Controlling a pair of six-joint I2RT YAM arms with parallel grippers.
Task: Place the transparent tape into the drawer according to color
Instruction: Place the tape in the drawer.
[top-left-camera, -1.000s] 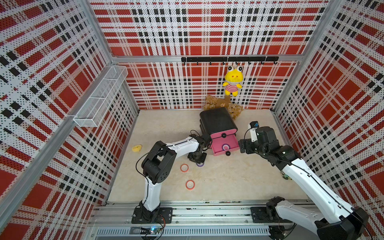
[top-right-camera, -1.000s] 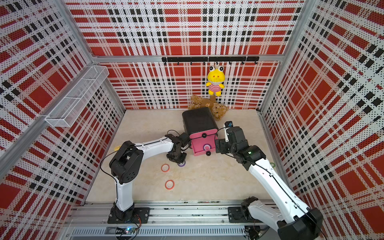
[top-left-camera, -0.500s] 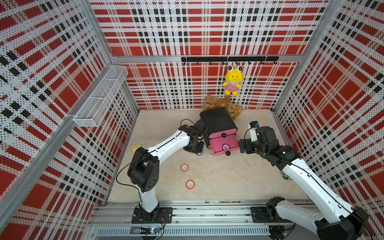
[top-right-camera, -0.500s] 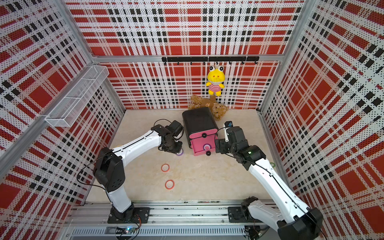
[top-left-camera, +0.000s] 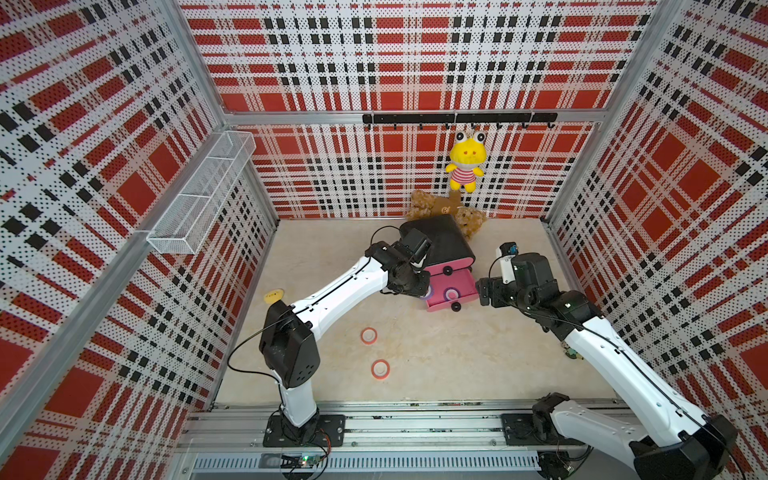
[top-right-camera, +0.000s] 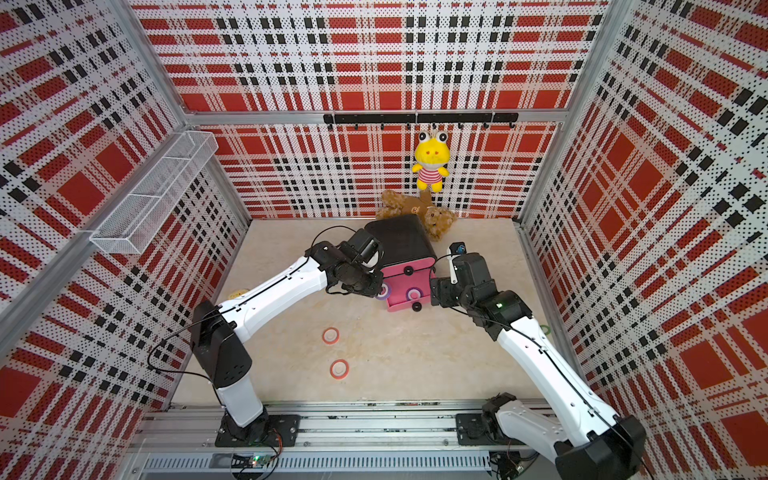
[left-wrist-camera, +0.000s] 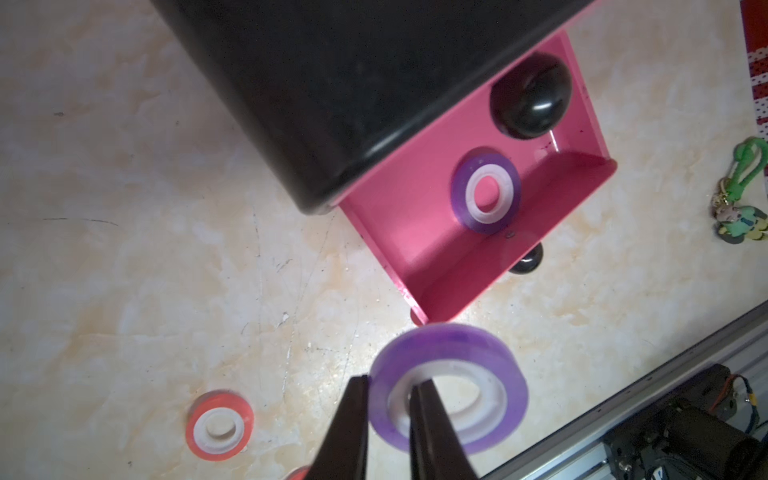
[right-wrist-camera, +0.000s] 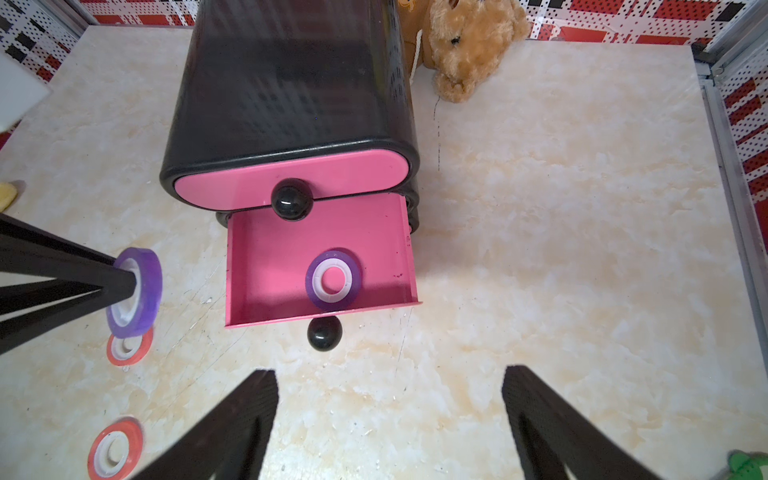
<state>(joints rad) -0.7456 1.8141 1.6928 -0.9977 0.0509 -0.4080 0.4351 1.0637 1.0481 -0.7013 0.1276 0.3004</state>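
Left claw pinches a purple tape ring
It hangs beside the open drawer with another purple ring inside; right claw stands wide

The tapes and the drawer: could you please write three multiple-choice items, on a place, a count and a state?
1. Red tapes on the table: A one; B two; C three.
2. The loose purple tape lies: A in the open drawer; B on the table; C on a red tape.
3. The left gripper is: A open; B shut on the second purple tape; C shut empty.
B: two red rings lie apart. A: it lies on the drawer's floor. B: its jaws pinch that ring's wall.
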